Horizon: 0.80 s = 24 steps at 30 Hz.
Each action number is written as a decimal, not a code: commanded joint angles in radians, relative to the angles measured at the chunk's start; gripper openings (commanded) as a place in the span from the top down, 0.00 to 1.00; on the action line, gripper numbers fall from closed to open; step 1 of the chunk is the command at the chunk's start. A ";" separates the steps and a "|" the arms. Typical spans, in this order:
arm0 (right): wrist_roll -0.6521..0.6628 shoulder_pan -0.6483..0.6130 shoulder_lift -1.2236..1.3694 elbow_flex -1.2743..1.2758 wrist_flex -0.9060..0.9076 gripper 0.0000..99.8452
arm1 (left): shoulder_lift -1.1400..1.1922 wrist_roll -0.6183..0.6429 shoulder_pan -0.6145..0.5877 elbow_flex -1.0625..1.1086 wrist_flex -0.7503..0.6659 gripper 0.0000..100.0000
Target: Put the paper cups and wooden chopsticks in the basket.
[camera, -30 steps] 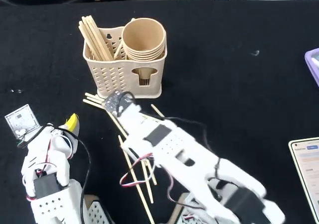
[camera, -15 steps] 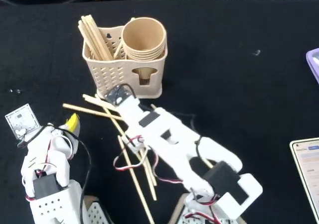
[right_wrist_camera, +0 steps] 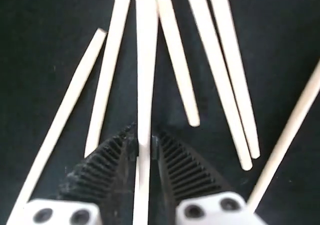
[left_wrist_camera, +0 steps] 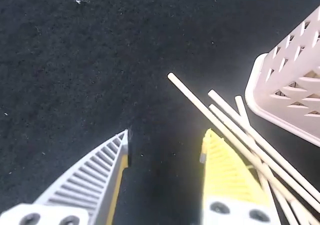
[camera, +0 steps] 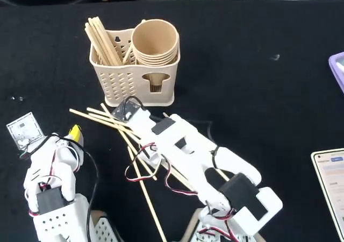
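Where loose wooden chopsticks lay fanned on the black counter at centre-left, just below the basket, the right claw was clenched on one chopstick, whose long axis ran straight out between the jaws. The right arm stretched low toward the basket. The left claw, released, sat lower left.

Scattered chopsticks clutter the table before the basket.

Left gripper low, jaws wide apart; right gripper farther back, jaws tight on one chopstick.
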 commanded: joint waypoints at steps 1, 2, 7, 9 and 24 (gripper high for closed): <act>0.064 0.015 -0.127 -0.036 0.069 0.99 | 0.003 0.005 0.004 -0.008 -0.020 0.78; 0.084 0.015 -0.162 -0.036 0.092 0.99 | 0.003 0.005 0.004 -0.008 -0.020 0.78; 0.150 0.015 -0.326 -0.035 0.187 0.99 | 0.003 0.005 0.004 -0.008 -0.021 0.78; 0.169 0.015 -0.374 -0.031 0.213 0.99 | 0.003 0.005 0.004 -0.008 -0.021 0.78; 0.278 0.086 -0.397 0.286 0.018 0.98 | 0.003 0.005 0.004 -0.008 -0.021 0.78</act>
